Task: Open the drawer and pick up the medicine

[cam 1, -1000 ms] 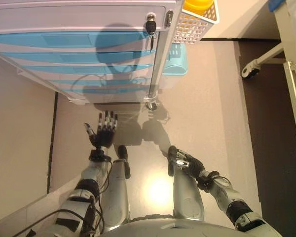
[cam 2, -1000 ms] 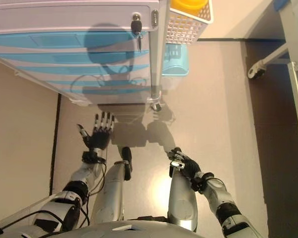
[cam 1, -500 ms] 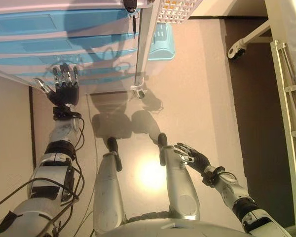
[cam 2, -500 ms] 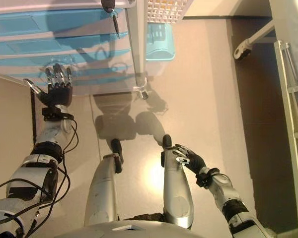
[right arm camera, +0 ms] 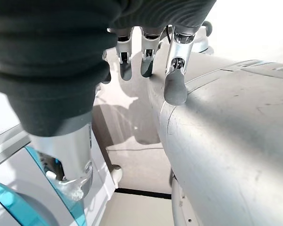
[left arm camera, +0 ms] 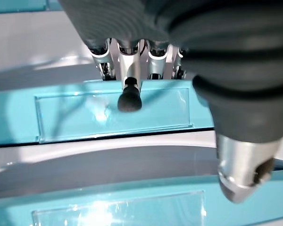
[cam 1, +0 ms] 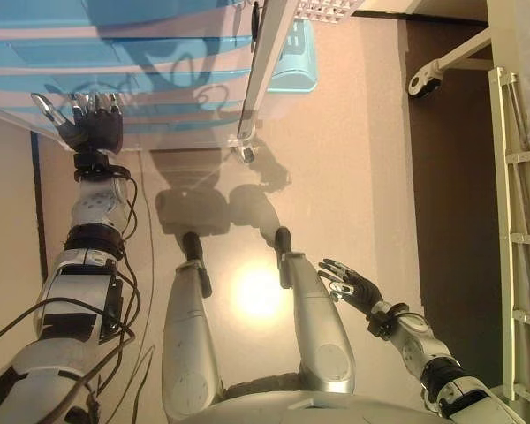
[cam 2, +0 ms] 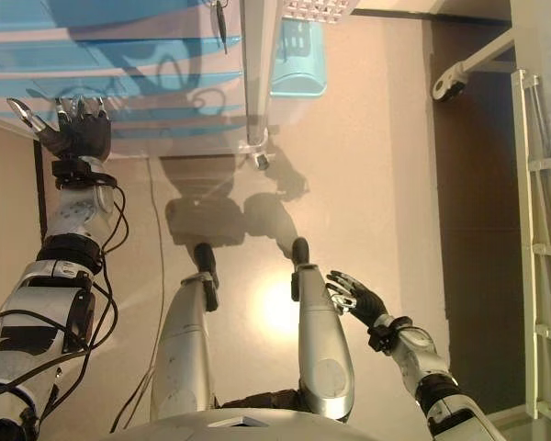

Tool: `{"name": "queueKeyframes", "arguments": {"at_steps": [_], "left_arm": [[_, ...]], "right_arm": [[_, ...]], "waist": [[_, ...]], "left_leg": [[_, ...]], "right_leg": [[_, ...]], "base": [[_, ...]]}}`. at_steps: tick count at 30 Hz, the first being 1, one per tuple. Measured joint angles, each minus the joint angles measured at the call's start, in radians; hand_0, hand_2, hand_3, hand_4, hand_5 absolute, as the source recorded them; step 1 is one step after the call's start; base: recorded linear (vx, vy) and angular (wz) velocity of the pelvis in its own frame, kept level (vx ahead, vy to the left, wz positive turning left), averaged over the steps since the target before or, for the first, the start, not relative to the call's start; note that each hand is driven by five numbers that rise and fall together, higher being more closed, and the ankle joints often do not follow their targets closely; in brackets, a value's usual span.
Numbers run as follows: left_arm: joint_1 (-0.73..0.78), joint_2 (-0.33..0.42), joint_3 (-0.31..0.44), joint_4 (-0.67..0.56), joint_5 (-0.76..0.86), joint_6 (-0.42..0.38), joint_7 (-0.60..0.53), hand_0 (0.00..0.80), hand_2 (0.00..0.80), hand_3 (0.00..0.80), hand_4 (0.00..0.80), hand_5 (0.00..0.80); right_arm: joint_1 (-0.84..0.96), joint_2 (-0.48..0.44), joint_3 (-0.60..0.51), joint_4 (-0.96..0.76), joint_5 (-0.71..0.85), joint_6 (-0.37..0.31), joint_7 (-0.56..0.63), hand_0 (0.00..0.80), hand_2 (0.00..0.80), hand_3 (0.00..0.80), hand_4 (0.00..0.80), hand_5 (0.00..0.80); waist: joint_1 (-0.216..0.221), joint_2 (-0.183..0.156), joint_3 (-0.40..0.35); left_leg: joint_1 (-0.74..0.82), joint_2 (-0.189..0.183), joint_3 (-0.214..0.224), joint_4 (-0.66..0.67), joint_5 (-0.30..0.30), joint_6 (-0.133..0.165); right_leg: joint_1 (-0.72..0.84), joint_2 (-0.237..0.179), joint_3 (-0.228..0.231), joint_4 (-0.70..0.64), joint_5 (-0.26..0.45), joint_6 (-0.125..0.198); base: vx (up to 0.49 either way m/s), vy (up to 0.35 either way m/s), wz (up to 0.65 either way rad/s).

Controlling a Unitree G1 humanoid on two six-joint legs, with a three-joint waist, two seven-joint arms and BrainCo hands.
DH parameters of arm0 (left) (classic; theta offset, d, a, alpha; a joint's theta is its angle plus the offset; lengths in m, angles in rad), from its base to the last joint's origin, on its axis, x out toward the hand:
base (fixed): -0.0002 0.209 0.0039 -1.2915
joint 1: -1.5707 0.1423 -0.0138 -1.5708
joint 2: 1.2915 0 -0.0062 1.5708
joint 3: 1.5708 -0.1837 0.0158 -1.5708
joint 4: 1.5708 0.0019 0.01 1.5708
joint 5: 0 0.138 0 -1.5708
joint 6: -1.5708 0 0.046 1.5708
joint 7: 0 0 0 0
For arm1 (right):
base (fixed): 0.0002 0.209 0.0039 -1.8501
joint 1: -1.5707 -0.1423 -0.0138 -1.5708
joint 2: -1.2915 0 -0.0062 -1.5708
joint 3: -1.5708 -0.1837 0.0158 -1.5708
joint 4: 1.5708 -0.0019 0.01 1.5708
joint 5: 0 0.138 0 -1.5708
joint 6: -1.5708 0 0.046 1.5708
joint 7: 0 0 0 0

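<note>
The left hand (cam 1: 90, 131) has its fingers (left arm camera: 129, 89) spread, the tips just before a closed blue drawer (left arm camera: 113, 115) of the cabinet (cam 1: 159, 79). The right hand (cam 1: 352, 284) hangs relaxed and holds nothing. No medicine shows.

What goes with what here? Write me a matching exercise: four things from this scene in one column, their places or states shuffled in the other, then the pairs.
Things:
1. left hand
2. right hand
3. light blue bin
4. caster wheel

Places or states:
A. over the dark floor, far right
B. beside the cabinet, on its right
C. up at the blue drawer fronts, fingers straight
D. low, away from the cabinet, fingers relaxed

Pairs: 1-C, 2-D, 3-B, 4-A
</note>
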Motion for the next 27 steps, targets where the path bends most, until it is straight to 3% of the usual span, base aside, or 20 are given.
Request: {"name": "queueKeyframes", "arguments": {"at_steps": [11,27], "left_arm": [[0.136,-0.085,0.007,-0.071,0.023,0.000,0.003,0.800,0.800,0.800,0.800,0.800],[0.532,-0.247,0.005,-0.113,0.081,0.071,-0.371,0.800,0.800,0.800,0.800,0.800]], "right_arm": [[0.029,0.013,0.005,0.009,0.001,0.018,-0.034,0.000,0.000,0.000,0.000,0.000],[0.074,0.022,-0.015,-0.004,-0.001,0.084,-0.088,0.000,0.000,0.000,0.000,0.000]], "waist": [[0.031,0.000,0.000],[0.112,0.001,0.001]], "left_leg": [[0.113,0.000,-0.017,-0.092,0.020,-0.013],[0.222,-0.007,-0.054,-0.194,0.061,-0.027]], "right_leg": [[0.127,0.003,-0.038,-0.088,0.005,-0.004],[0.240,0.002,-0.093,-0.148,0.004,-0.017]], "base": [[0.003,-0.096,0.07],[-0.005,-0.041,0.08]]}}
